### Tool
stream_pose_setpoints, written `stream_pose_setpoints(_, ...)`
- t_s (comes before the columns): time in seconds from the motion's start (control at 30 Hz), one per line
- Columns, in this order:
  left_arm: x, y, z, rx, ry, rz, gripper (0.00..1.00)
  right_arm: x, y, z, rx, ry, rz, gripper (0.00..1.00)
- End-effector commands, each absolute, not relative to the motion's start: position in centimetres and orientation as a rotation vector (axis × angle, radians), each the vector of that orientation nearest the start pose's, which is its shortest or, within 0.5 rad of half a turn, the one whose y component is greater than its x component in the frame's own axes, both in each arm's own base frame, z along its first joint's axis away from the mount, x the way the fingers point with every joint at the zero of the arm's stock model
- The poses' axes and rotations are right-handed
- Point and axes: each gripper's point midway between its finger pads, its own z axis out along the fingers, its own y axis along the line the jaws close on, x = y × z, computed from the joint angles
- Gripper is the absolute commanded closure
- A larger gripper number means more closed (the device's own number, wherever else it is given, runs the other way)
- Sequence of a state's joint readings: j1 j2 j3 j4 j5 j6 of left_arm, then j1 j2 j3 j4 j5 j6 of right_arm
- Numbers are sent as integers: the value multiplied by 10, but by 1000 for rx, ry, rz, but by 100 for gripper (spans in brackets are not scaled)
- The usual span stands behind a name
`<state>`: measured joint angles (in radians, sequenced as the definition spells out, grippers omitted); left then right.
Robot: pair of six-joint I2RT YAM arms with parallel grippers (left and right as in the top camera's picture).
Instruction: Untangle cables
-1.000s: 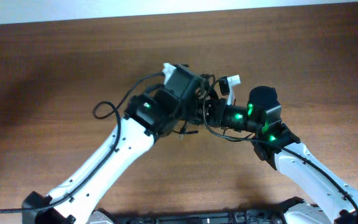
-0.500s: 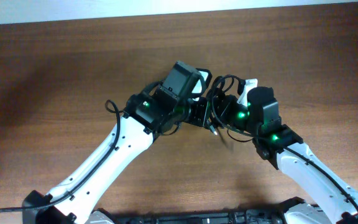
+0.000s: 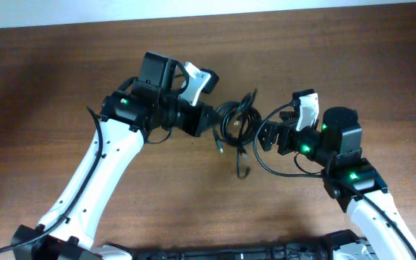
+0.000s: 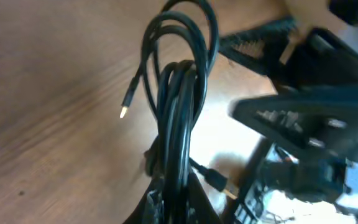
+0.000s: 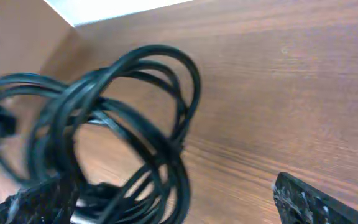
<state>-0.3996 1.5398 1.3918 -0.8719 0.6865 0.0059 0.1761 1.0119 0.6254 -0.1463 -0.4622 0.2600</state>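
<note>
The cables (image 3: 237, 119) are a small bundle of thin black loops hanging above the middle of the table, with one end trailing down (image 3: 241, 165). My left gripper (image 3: 214, 121) is shut on the bundle's left side. In the left wrist view the cables (image 4: 179, 93) rise from the closed jaws (image 4: 178, 208), and a loose plug end (image 4: 124, 111) sticks out to the left. My right gripper (image 3: 263, 136) stands open just right of the bundle. In its wrist view the coil (image 5: 123, 124) sits before the left finger, and the right finger (image 5: 309, 199) is far apart from it.
The brown wooden table (image 3: 49, 87) runs back to a pale wall strip (image 3: 266, 6). The right arm's own thick wire (image 3: 269, 165) loops out beneath its wrist, close to the trailing cable end.
The right gripper has opened and drawn back to the right. The left gripper has turned but hardly moved from its place, holding the bundle, so the two grippers now stand apart.
</note>
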Motion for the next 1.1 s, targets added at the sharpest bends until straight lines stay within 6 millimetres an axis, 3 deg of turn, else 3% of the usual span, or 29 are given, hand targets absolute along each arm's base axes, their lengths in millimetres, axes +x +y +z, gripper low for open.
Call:
stream_pose_setpoints(0.0,283,-256,254,896,2294,-1174,100,307,142,167,-338,2144,762,1)
stream_pose_setpoints(0.03,283,-256,254,896,2292,-1174,100,299,159,168,-411,2129,904,5)
stream_pose_setpoints(0.07,281,-258,256,903,2281,-1198,100,295,170,170,-464,2101,1002,22)
stream_pose_setpoints(0.1,281,-258,257,903,2280,-1199,100,295,174,169,-451,2106,1048,57)
stream_pose_setpoints(0.13,283,-257,255,898,2288,-1179,100,297,174,170,-391,2122,1082,84)
stream_pose_setpoints(0.17,291,-250,246,871,2327,-1079,100,300,174,174,-292,2138,1136,96)
stream_pose_setpoints(0.2,312,-229,229,703,2448,-867,100,302,173,176,-218,2151,1169,96)
stream_pose_setpoints(0.23,333,-193,212,459,2565,-586,100,304,166,175,-147,2169,1183,96)
stream_pose_setpoints(0.3,356,-126,201,89,2608,-146,98,307,153,177,-111,2159,1205,96)
stream_pose_setpoints(0.33,361,-110,202,-176,2586,-110,74,308,148,179,-38,2167,1248,96)
stream_pose_setpoints(0.37,360,-114,201,-267,2588,-162,54,309,147,179,21,2179,1274,96)
stream_pose_setpoints(0.4,354,-136,200,-249,2631,-336,18,309,147,179,46,2185,1286,96)
stream_pose_setpoints(0.47,343,-156,200,-202,2681,-487,1,309,147,179,46,2185,1287,96)
stream_pose_setpoints(0.53,333,-176,204,-98,2704,-632,1,309,147,179,44,2184,1289,96)
stream_pose_setpoints(0.57,327,-188,204,104,2696,-670,1,308,148,182,30,2174,1299,96)
stream_pose_setpoints(0.6,323,-193,203,159,2698,-669,1,307,154,194,-42,2122,1341,96)
stream_pose_setpoints(0.7,323,-193,192,158,2725,-647,1,311,157,208,-119,2045,1351,96)
stream_pose_setpoints(0.73,327,-188,186,141,2735,-592,1,313,157,205,-56,2068,1389,96)
stream_pose_setpoints(0.77,334,-178,175,109,2750,-493,1,315,169,202,-12,2088,1457,96)
stream_pose_setpoints(0.83,339,-171,172,61,2758,-472,1,315,195,188,-63,2120,1483,96)
stream_pose_setpoints(0.87,343,-159,172,15,2755,-463,1,320,206,164,-16,2187,1432,96)
stream_pose_setpoints(0.93,352,-121,171,-131,2761,-429,1,327,209,147,94,2233,1458,96)
stream_pose_setpoints(1.0,358,-85,169,-274,2760,-403,1,336,214,165,173,2168,1574,96)
stream_pose_setpoints(1.07,361,-76,170,-331,2751,-405,1,334,223,178,172,2129,1632,96)
